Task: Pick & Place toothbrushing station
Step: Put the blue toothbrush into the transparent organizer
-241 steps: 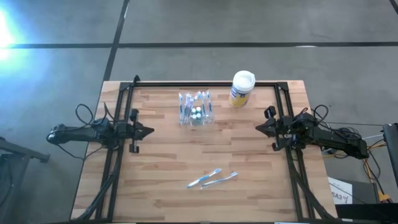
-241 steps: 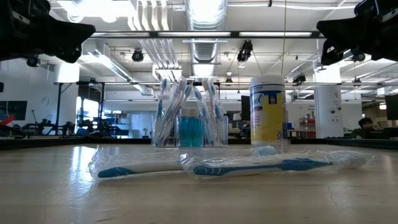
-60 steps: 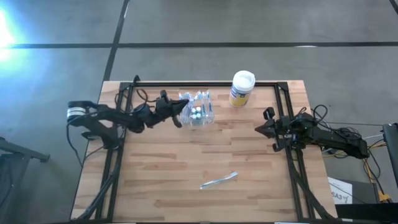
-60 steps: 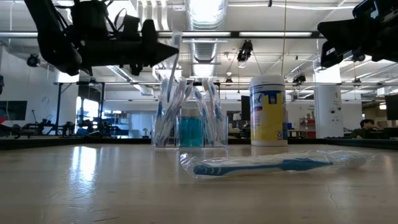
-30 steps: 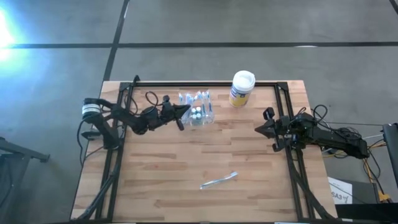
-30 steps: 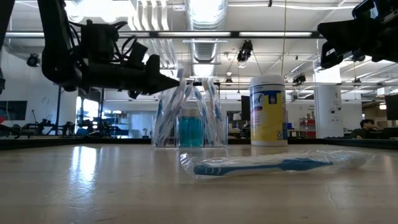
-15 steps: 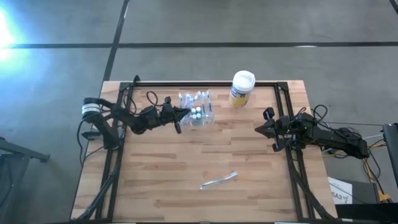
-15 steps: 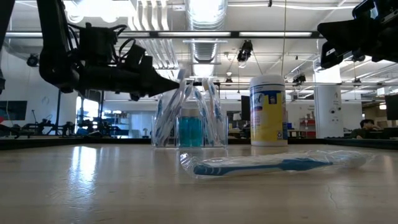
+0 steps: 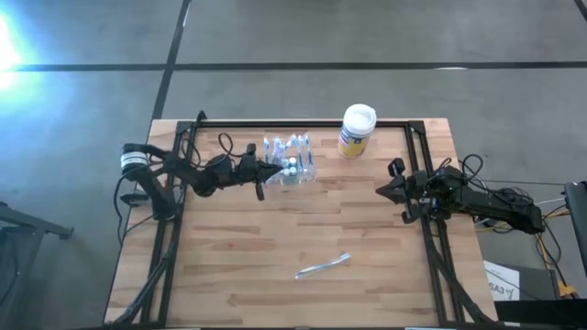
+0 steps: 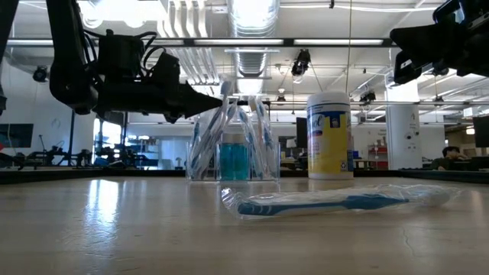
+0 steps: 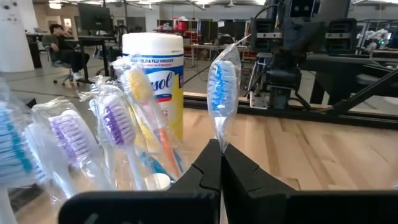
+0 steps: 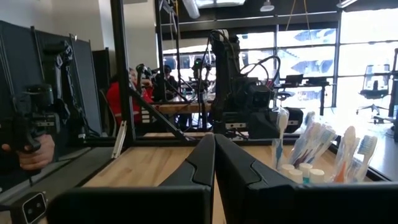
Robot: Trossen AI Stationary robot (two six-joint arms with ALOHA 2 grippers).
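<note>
1. Your left gripper [image 9: 272, 170] hovers at the left edge of the clear, colourless plastic toothbrush holder [image 9: 292, 163], its fingers clenched on a blue-bristled toothbrush in a clear wrapper [image 11: 222, 93], which stands upright above the fingertips.
2. The holder stands toward the far side of the wooden surface [image 9: 275, 238], left of the yellow-and-blue canister with a white lid [image 9: 357, 130], and is full of wrapped toothbrushes.
3. A second wrapped toothbrush with a blue handle [image 9: 323, 266] lies flat on the near part of the surface, well apart from the holder.
4. Your right gripper [image 9: 383, 189] waits at the right edge of the surface, fingers pressed together on nothing.
</note>
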